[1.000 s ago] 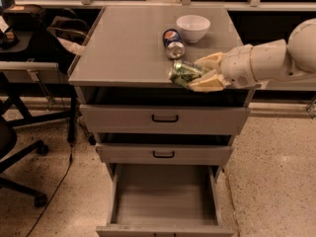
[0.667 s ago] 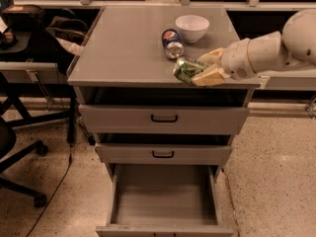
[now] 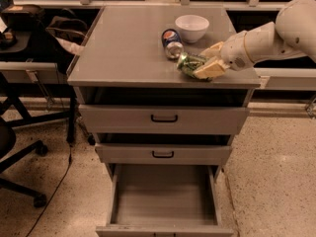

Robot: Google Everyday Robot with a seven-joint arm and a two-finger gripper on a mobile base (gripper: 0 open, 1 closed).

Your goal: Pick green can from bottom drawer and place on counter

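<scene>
The cream two-finger end effector (image 3: 201,63), reaching in from the right on a white arm (image 3: 266,38), is clamped around the small green drink can with silver metal ends (image 3: 186,63), one finger on its far side and one on its near side. The can lies tilted over the right near part of the broad grey glossy tabletop (image 3: 123,43); whether it touches the surface I cannot tell. It is probably light, thin-walled, smooth and apt to roll, so a gentle hold across its middle suits it. Just beyond it lies a blue-and-red can with a silver top (image 3: 171,36), with a white ceramic bowl (image 3: 192,27) farther back. The tabletop's near edge is close; open room lies leftward. The deep grey bottom drawer (image 3: 163,194) stands pulled out below.
</scene>
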